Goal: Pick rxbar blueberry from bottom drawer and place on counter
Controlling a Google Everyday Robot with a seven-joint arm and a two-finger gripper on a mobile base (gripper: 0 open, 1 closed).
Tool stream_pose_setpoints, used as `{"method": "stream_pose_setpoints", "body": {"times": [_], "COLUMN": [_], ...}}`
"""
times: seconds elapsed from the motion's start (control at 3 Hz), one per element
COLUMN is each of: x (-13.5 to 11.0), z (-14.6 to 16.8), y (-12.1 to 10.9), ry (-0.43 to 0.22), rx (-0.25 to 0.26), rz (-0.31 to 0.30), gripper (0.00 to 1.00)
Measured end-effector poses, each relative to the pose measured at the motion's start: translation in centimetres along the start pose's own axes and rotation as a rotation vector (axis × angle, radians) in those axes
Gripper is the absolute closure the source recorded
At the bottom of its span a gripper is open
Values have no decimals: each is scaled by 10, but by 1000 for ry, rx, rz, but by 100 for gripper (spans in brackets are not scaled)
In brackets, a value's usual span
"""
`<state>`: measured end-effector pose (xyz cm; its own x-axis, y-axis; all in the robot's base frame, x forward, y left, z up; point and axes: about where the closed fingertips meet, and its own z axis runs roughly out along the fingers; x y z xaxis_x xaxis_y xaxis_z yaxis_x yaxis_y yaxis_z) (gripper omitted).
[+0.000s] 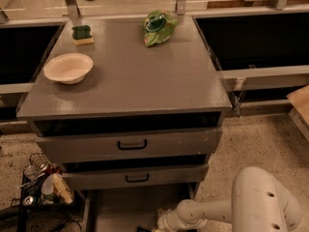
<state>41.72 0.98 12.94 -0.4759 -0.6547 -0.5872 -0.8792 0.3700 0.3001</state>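
The bottom drawer [123,207] is pulled open below the cabinet, and its plain grey floor shows. My white arm [256,202] reaches in from the lower right. Its wrist and the gripper [155,227] sit low over the drawer floor at the frame's bottom edge, mostly cut off. A small dark sliver [143,229] lies just left of the gripper; I cannot tell what it is. The rxbar blueberry is out of view. The counter [135,81] is the wide grey top of the cabinet.
On the counter stand a white bowl [68,67] at the left, a green-and-yellow sponge [82,34] at the back left and a green bag [158,27] at the back. Two shut drawers with black handles [132,144] sit above the open one. A wire basket of clutter [43,187] stands on the floor at the left.
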Motion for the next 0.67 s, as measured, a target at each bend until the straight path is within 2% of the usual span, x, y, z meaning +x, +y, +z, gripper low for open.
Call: {"method": "stream_pose_setpoints", "body": {"times": [0.33,0.67], "x": [0,3], "z": [0,3], "y": [0,-1], "ry": [0,14], "rx": [0,27], "rz": [0,42], "gripper": [0,0]}}
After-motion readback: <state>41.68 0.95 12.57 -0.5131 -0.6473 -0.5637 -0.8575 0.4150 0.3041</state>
